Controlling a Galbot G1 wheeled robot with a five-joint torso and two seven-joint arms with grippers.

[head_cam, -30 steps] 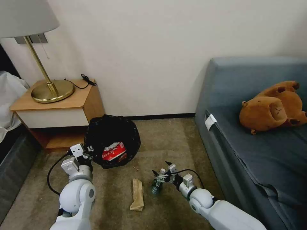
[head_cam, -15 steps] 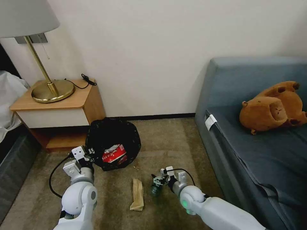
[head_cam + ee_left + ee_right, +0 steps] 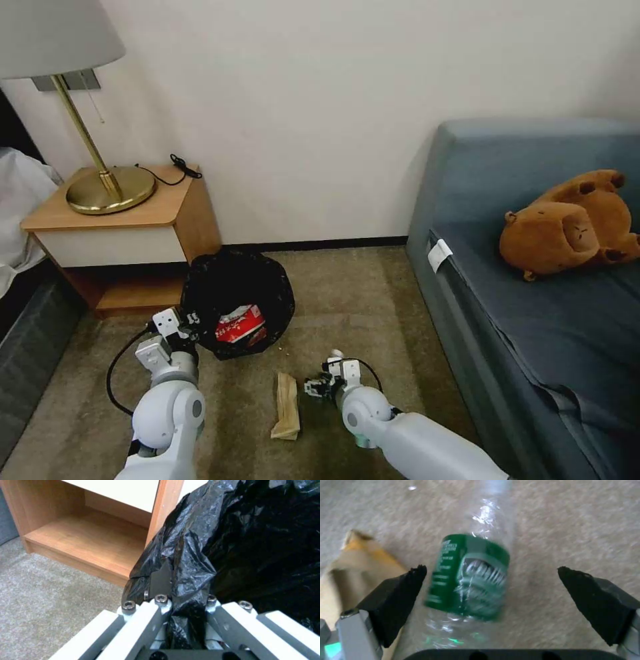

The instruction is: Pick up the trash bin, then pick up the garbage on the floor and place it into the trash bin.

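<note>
Left gripper [image 3: 181,597] pinches black-bagged round bin [image 3: 238,303] steady (mouth tilted), right gripper [image 3: 491,590] wide astride clear green-labelled plastic bottle [image 3: 471,580], ready to close.

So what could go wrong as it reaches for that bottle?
The bottle is round and lies loose on the carpet between the open right gripper, so it may roll or squirt out as the fingers close. The paper lies right beside one finger and could get caught too. The left gripper holds the bin only by its bag, which might slip.
</note>
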